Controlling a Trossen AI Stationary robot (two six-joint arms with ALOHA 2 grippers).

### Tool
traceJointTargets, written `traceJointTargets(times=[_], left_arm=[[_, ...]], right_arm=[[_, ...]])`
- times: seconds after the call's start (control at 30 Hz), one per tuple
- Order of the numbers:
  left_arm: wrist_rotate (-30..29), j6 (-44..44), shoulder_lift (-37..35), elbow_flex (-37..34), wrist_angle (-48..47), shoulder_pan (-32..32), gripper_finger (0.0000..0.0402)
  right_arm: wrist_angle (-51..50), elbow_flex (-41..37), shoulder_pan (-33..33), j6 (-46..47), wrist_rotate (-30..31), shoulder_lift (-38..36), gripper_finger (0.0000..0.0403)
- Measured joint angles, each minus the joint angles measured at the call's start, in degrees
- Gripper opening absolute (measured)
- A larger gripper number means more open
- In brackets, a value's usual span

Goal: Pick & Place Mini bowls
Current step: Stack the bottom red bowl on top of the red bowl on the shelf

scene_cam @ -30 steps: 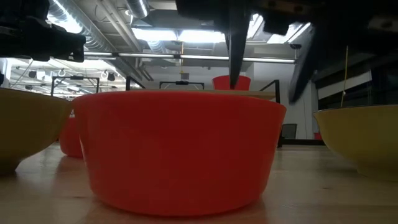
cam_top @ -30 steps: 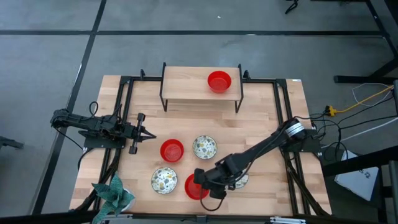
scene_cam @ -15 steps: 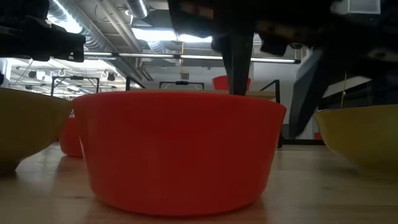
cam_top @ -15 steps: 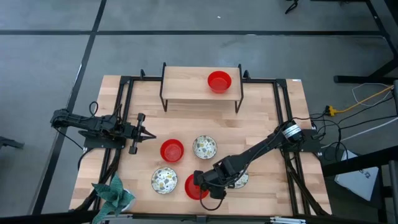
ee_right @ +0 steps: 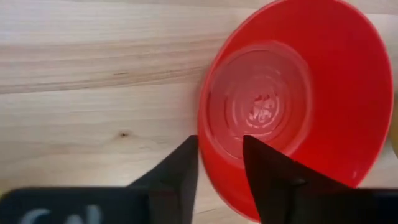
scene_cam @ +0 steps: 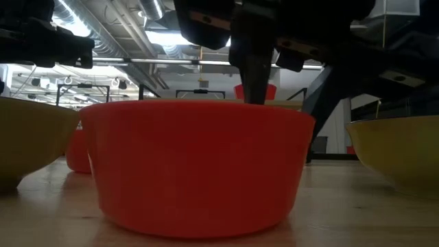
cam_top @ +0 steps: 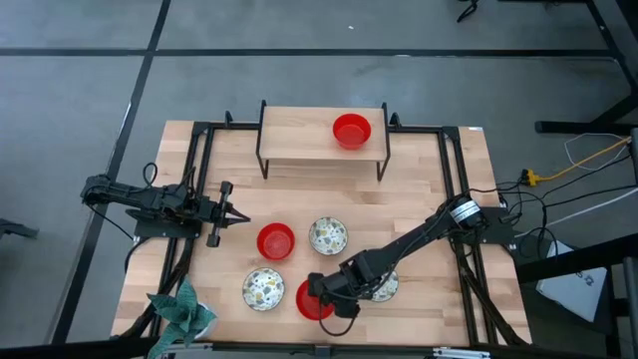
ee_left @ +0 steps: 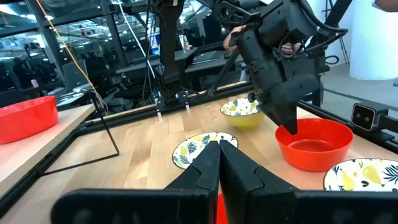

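Near the table's front edge sits a red mini bowl on its base. My right gripper points down over that bowl's rim, open: one finger is inside the bowl and the other outside the wall. Another red bowl and three white patterned bowls sit around it; my right arm partly hides the last. A further red bowl stands on the wooden shelf. My left gripper waits shut at the left. My right gripper straddles the red bowl's rim from above. The outer finger stands close against the wall and the inner finger stands off it. Whether the outer finger touches the wall, I cannot tell. The bowl rests on the table.
A teal leafy object lies at the front left corner. The raised shelf stands on black legs at the table's far side. Black frame rails run along both sides. Bare wood lies between the shelf and the bowls.
My right gripper has sunk a little onto the front red bowl and rolled slightly. Its fingers have drawn closer together around the rim. The bowl has stayed in place.
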Motion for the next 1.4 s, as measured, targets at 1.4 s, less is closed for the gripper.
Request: traceJointTargets(times=[1.4], left_arm=[[0.0, 0.0, 0.0, 0.0, 0.0, 0.0, 0.0004]], right_arm=[[-2.7, 5.6, 1.4, 4.5, 6.9, -0.2, 0.0002]])
